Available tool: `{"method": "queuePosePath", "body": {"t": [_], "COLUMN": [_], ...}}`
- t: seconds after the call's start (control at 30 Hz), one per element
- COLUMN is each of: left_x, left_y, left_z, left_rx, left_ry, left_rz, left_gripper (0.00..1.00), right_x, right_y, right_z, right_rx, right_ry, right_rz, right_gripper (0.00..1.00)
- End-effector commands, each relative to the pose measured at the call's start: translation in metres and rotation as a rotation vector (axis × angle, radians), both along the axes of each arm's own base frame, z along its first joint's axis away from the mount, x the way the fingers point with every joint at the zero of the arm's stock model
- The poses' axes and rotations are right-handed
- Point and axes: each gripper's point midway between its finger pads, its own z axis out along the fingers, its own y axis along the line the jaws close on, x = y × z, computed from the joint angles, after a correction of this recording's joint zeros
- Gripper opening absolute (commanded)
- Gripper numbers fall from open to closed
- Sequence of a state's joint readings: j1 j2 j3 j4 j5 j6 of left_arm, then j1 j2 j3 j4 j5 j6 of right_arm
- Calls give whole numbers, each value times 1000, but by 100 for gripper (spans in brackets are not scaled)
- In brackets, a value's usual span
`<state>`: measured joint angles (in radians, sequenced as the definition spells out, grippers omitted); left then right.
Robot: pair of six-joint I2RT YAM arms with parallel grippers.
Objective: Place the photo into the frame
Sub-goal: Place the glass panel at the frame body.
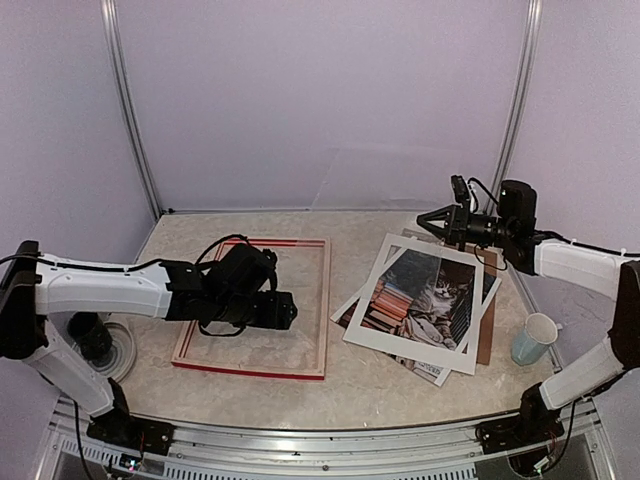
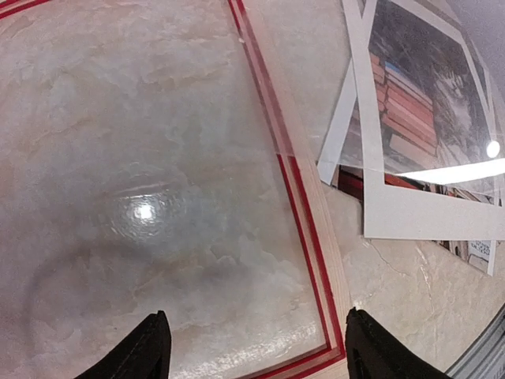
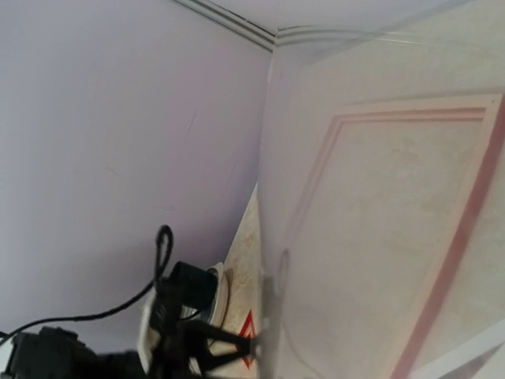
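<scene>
1. The photo [image 1: 432, 298], a grey cat on stacked books, lies flat on the table [image 1: 360, 382]. It is ahead of the left gripper's jaws and to their right, and it is low on the near side of the right gripper's jaws. It is outside the frame.
2. A white mat [image 1: 400, 345] lies on top of the photo, turned askew, and the cat shows through its window. A brown backing board [image 1: 487, 335] shows out from under the pile on its right side.
3. The frame [image 1: 322, 300] lies flat directly under the left jaws. The left corner of the mat is near its right rail but does not touch it.
4. The left gripper [image 1: 288, 310] hangs over the near right part of the frame. Its jaws are spread wide and nothing is between them. The fingertips do not touch the surface.
5. The right gripper [image 1: 425, 222] is raised above the far edge of the pile. Its jaws are clenched on the edge of a clear sheet [image 3: 379, 237]. The sheet stands lifted off the table and stretches from these jaws toward the frame side. In the right wrist view, the red lines of the frame are visible through it.
6. A light blue mug stands on the near side of the right jaws, just beside the backing board.
</scene>
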<state>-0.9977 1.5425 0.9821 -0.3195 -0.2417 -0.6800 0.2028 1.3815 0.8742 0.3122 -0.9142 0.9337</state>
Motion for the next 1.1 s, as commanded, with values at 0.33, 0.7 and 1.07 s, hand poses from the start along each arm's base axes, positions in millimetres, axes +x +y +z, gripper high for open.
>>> {"method": "queuePosePath", "body": {"t": [0.33, 0.7, 1.07], "left_x": [45, 80, 96], "left_y": [140, 207, 230], "left_z": [40, 41, 10], "left_rx": [-121, -225, -305], "left_ry": [-80, -144, -189], "left_rz": [289, 489, 646], "left_gripper": [99, 99, 99], "right_x": [28, 35, 26], "right_y": [56, 113, 177], "right_z": [17, -15, -51], "right_rx": [47, 48, 39], "right_ry": [-46, 14, 91], "right_rz": [128, 260, 362], "right_gripper": [0, 0, 0]}}
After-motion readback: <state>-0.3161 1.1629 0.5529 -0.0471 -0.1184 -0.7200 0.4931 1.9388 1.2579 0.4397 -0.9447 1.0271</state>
